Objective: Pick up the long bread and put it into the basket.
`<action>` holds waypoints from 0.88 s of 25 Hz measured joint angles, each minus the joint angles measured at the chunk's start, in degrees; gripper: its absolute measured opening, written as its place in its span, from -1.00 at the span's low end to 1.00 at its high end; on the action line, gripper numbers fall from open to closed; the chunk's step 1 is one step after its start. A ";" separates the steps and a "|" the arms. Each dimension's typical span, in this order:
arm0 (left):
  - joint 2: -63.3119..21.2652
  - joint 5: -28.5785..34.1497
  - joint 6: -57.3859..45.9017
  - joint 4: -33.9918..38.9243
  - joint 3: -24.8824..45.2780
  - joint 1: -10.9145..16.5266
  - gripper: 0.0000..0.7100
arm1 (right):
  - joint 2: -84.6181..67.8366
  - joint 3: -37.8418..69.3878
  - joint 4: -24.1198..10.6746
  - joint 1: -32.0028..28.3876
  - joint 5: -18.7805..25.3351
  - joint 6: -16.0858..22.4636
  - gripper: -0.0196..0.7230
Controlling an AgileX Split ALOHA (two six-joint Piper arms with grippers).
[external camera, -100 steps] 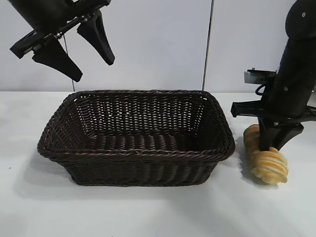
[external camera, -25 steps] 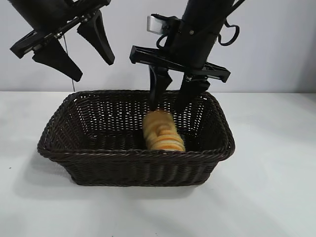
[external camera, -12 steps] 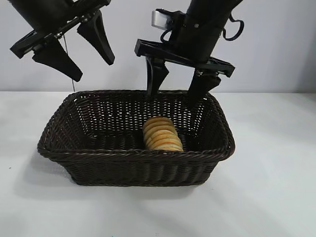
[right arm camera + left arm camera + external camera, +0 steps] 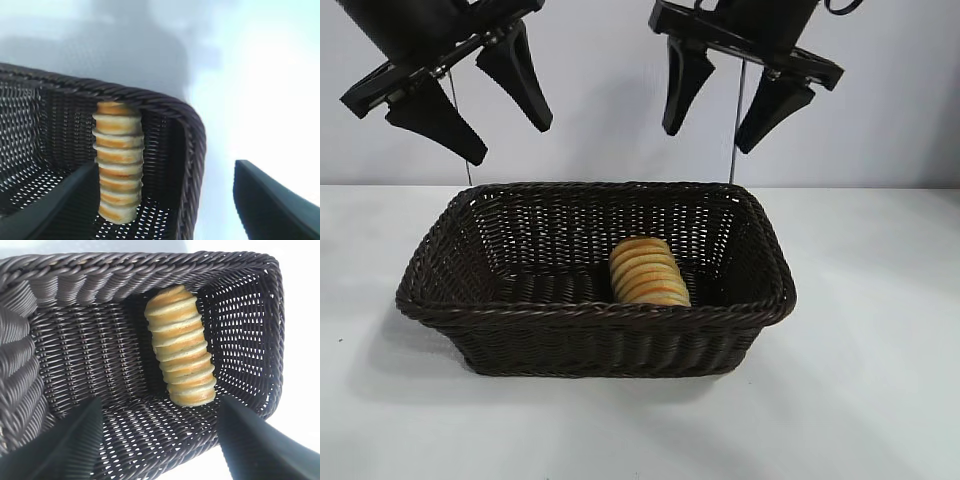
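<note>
The long bread (image 4: pixel 646 271), a ridged loaf striped orange and cream, lies on the floor of the dark brown woven basket (image 4: pixel 430 305), right of its middle. It also shows in the left wrist view as the bread (image 4: pixel 181 367) and in the right wrist view as the bread (image 4: pixel 117 162), close to the basket's corner rim (image 4: pixel 192 150). My right gripper (image 4: pixel 725 100) hangs open and empty, well above the basket's back rim. High over the basket's left end my left gripper (image 4: pixel 505 115) is open too, holding nothing.
The basket stands on a white table (image 4: pixel 880 400) before a pale wall. A thin dark vertical line (image 4: pixel 736 120) runs down the wall behind the right gripper. White table surface lies to the right and in front of the basket.
The right gripper let the bread drop into the basket and has since risen up and to the right, away from it. The bread has settled still. The left arm has not moved.
</note>
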 joint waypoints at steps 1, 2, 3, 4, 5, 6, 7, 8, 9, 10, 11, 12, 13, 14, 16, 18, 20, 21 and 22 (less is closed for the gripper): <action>0.00 0.00 0.00 0.00 0.00 0.00 0.35 | -0.35 0.00 0.65 -0.53 0.00 -0.02 0.50; 0.00 -0.05 0.00 0.00 0.00 0.00 0.35 | -0.72 0.00 1.13 -1.01 0.00 -0.15 0.50; 0.00 -0.05 0.00 0.00 0.00 0.00 0.35 | -1.10 0.00 1.21 -1.25 0.00 -0.15 0.50; 0.00 -0.05 0.00 0.00 0.00 0.00 0.35 | -1.25 0.00 1.21 -1.31 0.00 -0.15 0.50; 0.00 -0.05 0.00 0.00 0.00 0.00 0.35 | -1.42 0.00 1.39 -1.31 0.00 -0.15 0.50; 0.00 -0.05 0.00 0.00 0.00 0.00 0.35 | -1.50 -0.06 1.60 -1.31 0.06 -0.15 0.50; 0.00 -0.05 0.00 0.00 0.00 0.00 0.35 | -1.50 -0.10 1.77 -1.31 0.06 -0.17 0.50; 0.00 -0.23 0.00 0.00 0.00 0.00 0.35 | -1.50 -0.10 1.85 -1.31 0.06 -0.17 0.50; 0.00 -0.37 0.00 0.00 0.00 0.00 0.35 | -1.50 -0.10 1.97 -1.31 0.06 -0.17 0.50; 0.00 -0.57 0.00 0.00 0.00 0.00 0.35 | -1.50 -0.10 2.02 -1.31 0.06 -0.17 0.50; 0.00 -0.67 0.00 0.00 0.00 0.00 0.35 | -1.50 -0.10 2.02 -1.31 0.06 -0.17 0.50; 0.00 -0.69 0.00 0.00 0.00 0.00 0.35 | -1.50 -0.10 2.08 -1.31 0.06 -0.17 0.50; 0.00 -0.69 0.00 0.00 0.00 0.00 0.35 | -1.50 -0.10 2.08 -1.31 0.06 -0.17 0.50; 0.00 -0.72 0.00 0.00 0.00 0.00 0.35 | -1.50 -0.10 2.08 -1.31 0.06 -0.17 0.50; 0.00 -0.78 0.00 0.00 0.00 0.00 0.35 | -1.50 -0.10 2.08 -1.31 0.06 -0.21 0.50; 0.00 -0.83 0.00 0.00 0.00 0.00 0.35 | -1.50 -0.10 2.08 -1.31 0.09 -0.21 0.50; 0.00 -0.90 0.00 0.00 0.00 0.00 0.35 | -1.50 -0.10 2.08 -1.31 0.09 -0.21 0.50; 0.00 -0.90 0.00 0.00 0.00 0.00 0.35 | -1.50 -0.10 2.08 -1.31 0.09 -0.21 0.50; 0.00 -0.90 0.00 0.00 0.00 0.00 0.35 | -1.50 -0.10 2.08 -1.31 0.09 -0.21 0.50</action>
